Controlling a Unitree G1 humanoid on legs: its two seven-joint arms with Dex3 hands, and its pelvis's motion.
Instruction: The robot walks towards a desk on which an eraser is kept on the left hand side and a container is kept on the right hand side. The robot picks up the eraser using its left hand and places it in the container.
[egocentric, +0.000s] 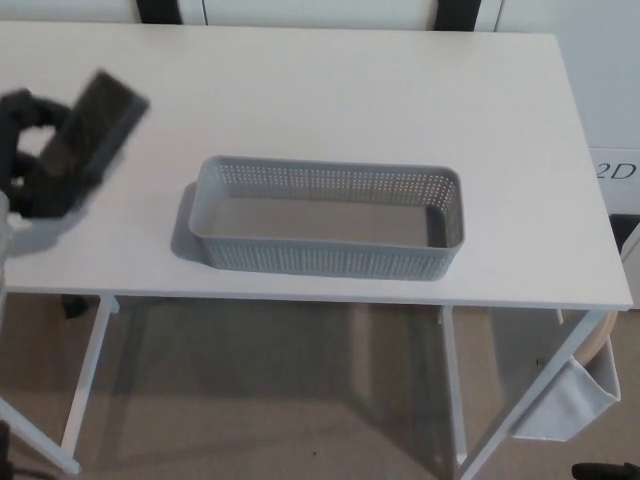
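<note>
- The left hand (35, 150) is at the far left edge of the view, its black fingers clamped on the eraser (92, 128), a dark flat block.
- The eraser sits tilted, one end pointing up and away, and looks to be lifted clear of the white desk (330, 100); hand and eraser are both blurred, so I cannot make out exactly where the fingers sit on it.
- The grey perforated container (328, 216) rests near the front edge of the desk, well apart from the eraser and empty inside.
- Only a dark tip of the right hand is in view, at the bottom right corner.
- My reading: the pick-up is done and the carry is the step in hand.
- The next move calls for swinging the eraser rightward over the container's near-left rim, keeping it high enough to clear the wall, then lowering and letting go once it hangs over the open floor.
</note>
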